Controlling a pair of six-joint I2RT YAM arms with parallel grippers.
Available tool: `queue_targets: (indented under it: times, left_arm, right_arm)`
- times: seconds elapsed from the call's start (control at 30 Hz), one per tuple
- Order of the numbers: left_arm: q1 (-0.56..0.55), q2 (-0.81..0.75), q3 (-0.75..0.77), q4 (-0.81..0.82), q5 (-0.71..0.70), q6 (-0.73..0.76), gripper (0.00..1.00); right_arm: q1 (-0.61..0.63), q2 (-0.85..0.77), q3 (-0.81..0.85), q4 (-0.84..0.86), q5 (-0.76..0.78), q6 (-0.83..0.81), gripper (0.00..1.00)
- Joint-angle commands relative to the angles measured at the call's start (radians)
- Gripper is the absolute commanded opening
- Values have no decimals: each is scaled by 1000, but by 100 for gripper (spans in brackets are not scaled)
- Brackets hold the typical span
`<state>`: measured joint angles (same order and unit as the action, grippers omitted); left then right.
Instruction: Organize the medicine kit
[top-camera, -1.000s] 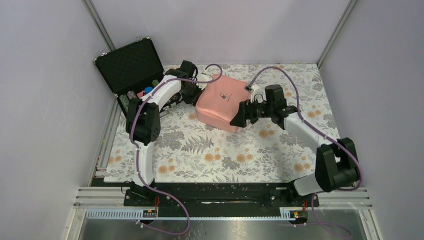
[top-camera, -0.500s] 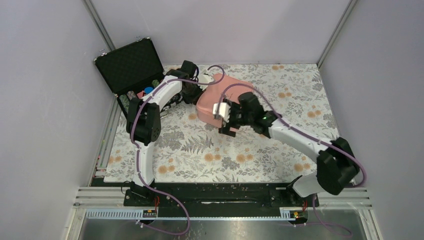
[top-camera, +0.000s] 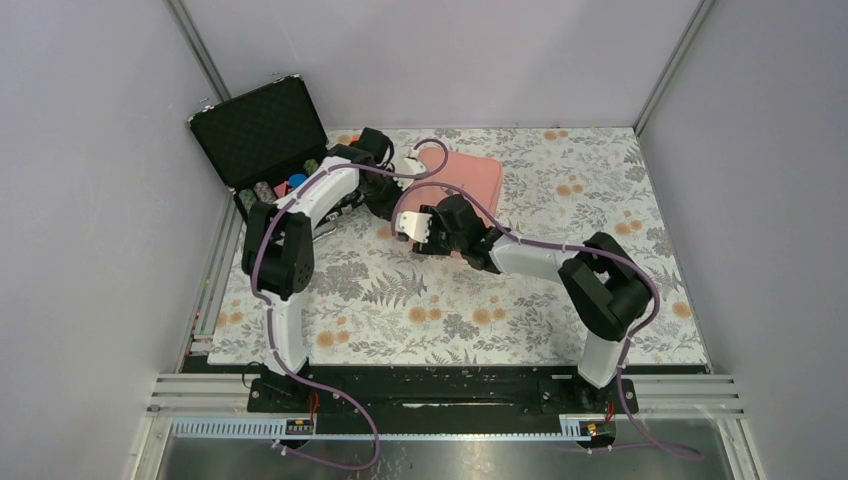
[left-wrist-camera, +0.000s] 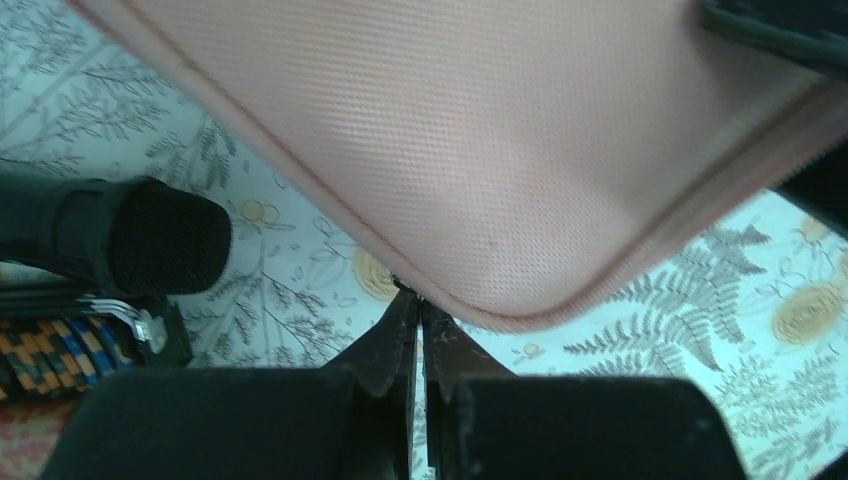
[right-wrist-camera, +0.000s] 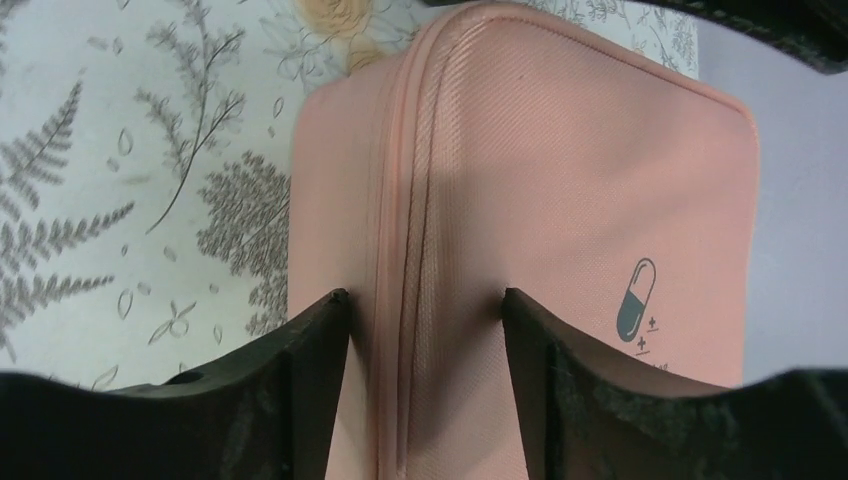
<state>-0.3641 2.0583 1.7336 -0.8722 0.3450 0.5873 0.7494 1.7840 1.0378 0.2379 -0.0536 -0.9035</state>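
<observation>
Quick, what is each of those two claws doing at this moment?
Left gripper: shut, pinching the edge of the pink pouch.
Right gripper: fingers on both sides of the pouch's zip seam, closing on it.

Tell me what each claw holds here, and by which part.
The right claw straddles the zipped side edge of the medicine kit, fingers closing on both faces. The left claw is shut at the kit's lower rim; what it pinches cannot be told.

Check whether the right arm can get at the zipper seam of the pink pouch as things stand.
Probably yes. The right gripper already straddles the pink pouch edge, its jaws on either side of the zipper seam.
</observation>
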Motion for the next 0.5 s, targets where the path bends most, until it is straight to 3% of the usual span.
queue_targets:
  times: [0.0,0.23,0.37,0.47]
  left_arm:
    - [-13,-121,-89,-138,137,6,0]
    - [-14,-214,-223,-205,420,-43,0]
    - [-15,-149,-196,-177,567,-130,0]
    - [-22,-99,-144,-122,579,-195,0]
  right_arm:
    - [0,67,126,147,160,94,61]
    - [1,121,182,81,142,155,57]
    - [7,127,186,57,122,176,56]
    - [12,107,160,50,107,176,56]
